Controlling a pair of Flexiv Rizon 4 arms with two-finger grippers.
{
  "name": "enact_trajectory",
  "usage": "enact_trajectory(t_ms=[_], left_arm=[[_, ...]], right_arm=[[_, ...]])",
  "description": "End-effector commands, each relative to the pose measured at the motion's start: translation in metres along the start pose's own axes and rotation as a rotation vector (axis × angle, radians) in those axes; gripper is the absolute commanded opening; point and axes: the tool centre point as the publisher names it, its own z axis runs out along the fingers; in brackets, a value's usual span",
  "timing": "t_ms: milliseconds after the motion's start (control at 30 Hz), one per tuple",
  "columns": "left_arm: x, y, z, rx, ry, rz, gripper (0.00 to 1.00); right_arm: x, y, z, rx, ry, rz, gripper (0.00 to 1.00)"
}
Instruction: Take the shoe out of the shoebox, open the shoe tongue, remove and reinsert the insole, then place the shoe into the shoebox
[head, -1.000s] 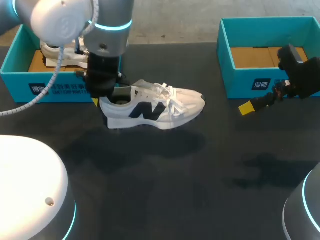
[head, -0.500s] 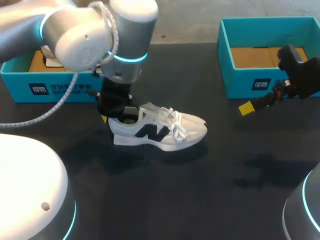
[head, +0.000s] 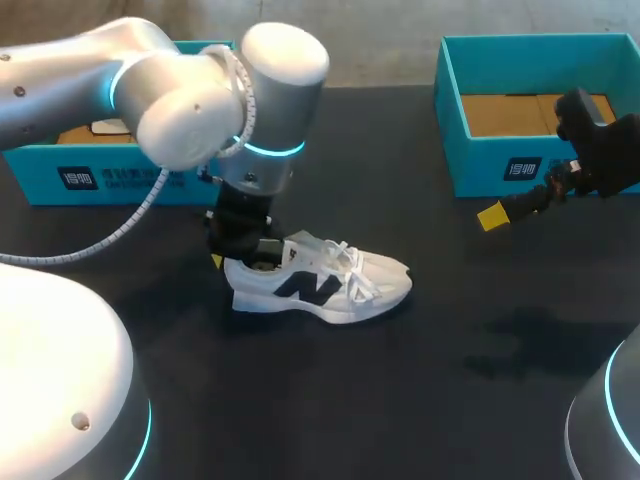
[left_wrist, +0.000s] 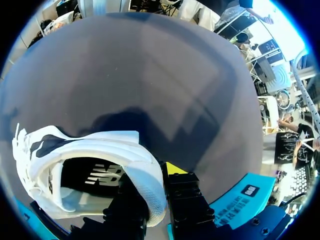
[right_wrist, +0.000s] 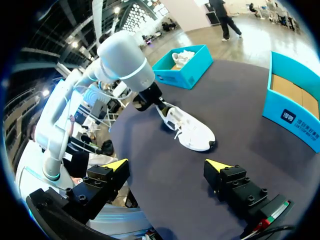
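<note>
A white sneaker (head: 325, 285) with a dark side logo lies upright on the black table (head: 400, 400), left of centre, toe pointing right. My left gripper (head: 240, 262) comes down on its heel and is shut on the heel collar. In the left wrist view the padded heel rim (left_wrist: 150, 195) sits pinched between the two fingers, and the dark insole (left_wrist: 95, 177) shows inside the sneaker (left_wrist: 90, 150). My right gripper (head: 500, 212) hangs open in front of the right shoebox (head: 520, 130), far from the sneaker (right_wrist: 190, 131). Nothing lies between the right gripper's (right_wrist: 167, 166) fingers.
The left teal shoebox (head: 110, 180) stands at the back left with another white shoe (head: 108, 127) inside. The right teal shoebox shows a bare cardboard floor. My left arm's elbow (head: 200, 100) hangs over the left box.
My left arm has lowered the sneaker to the table. The right arm has not moved.
</note>
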Motion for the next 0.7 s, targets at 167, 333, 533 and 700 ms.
enact_trajectory(t_ms=[167, 333, 533, 700], left_arm=[[-0.007, 0.000, 0.005, 0.008, -0.012, -0.006, 0.00], [-0.010, -0.007, 0.005, 0.011, 0.004, -0.011, 0.45], [-0.005, -0.015, -0.002, 0.005, -0.017, -0.022, 1.00], [0.001, -0.022, -0.020, -0.015, -0.074, -0.060, 1.00]], right_arm=[[0.000, 0.001, 0.001, 0.002, -0.002, 0.002, 1.00], [0.000, 0.001, 0.001, 0.002, -0.002, 0.002, 1.00], [0.000, 0.001, 0.001, 0.002, -0.002, 0.002, 1.00], [0.000, 0.001, 0.001, 0.002, -0.002, 0.002, 1.00]])
